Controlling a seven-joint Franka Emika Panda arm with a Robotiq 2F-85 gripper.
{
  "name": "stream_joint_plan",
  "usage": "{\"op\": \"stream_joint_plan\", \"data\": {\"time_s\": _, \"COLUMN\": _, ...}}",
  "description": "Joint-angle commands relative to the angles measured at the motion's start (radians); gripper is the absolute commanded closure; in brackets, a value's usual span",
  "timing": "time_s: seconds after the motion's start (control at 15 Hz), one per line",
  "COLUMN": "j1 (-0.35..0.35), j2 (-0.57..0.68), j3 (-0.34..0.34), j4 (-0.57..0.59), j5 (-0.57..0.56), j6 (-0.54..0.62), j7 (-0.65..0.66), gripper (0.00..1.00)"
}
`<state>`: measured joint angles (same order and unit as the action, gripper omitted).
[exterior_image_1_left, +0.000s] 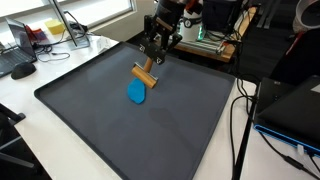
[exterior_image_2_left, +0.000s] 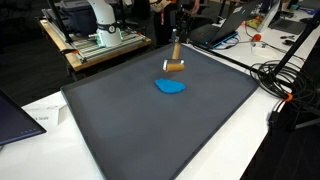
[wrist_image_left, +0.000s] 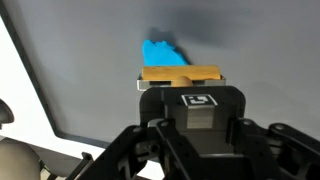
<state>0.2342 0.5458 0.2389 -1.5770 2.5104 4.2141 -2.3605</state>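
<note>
My gripper (exterior_image_1_left: 156, 48) hangs over the far part of a dark grey mat (exterior_image_1_left: 180, 130) and is shut on a tool with a wooden handle and a wooden cross-bar head (exterior_image_1_left: 145, 73). The wooden head (exterior_image_2_left: 175, 66) hangs well above the mat, tilted. A small flat blue piece (exterior_image_1_left: 136, 92) lies on the mat just in front of the head, and it also shows in the other exterior view (exterior_image_2_left: 170, 87). In the wrist view the blue piece (wrist_image_left: 160, 52) lies right beyond the wooden bar (wrist_image_left: 180, 73). They do not touch. My gripper (wrist_image_left: 197, 120) fills the lower wrist view.
The mat (exterior_image_2_left: 150, 130) covers most of a white table. A dark laptop (exterior_image_1_left: 295, 110) and cables (exterior_image_2_left: 285, 80) lie beside the mat. Another dark laptop (exterior_image_2_left: 15, 115) lies at the opposite edge. Equipment on a wooden stand (exterior_image_2_left: 100, 40) stands behind the mat.
</note>
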Motion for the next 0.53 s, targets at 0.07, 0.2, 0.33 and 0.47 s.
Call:
{"op": "stream_joint_plan", "data": {"time_s": 0.07, "j1": -0.190, "j2": -0.028, "j3": 0.189, "j4": -0.008, "j5": 0.000, "j6": 0.036, "j7": -0.038, "gripper": 0.78}}
{"op": "stream_joint_plan", "data": {"time_s": 0.2, "j1": -0.279, "j2": -0.042, "j3": 0.289, "j4": -0.031, "j5": -0.001, "j6": 0.032, "j7": -0.051, "gripper": 0.78}}
{"op": "stream_joint_plan", "data": {"time_s": 0.33, "j1": -0.374, "j2": -0.056, "j3": 0.400, "j4": -0.069, "j5": -0.001, "j6": 0.026, "j7": -0.074, "gripper": 0.78}}
{"op": "stream_joint_plan", "data": {"time_s": 0.47, "j1": -0.450, "j2": -0.083, "j3": 0.484, "j4": -0.122, "j5": -0.001, "j6": 0.021, "j7": -0.104, "gripper": 0.78}}
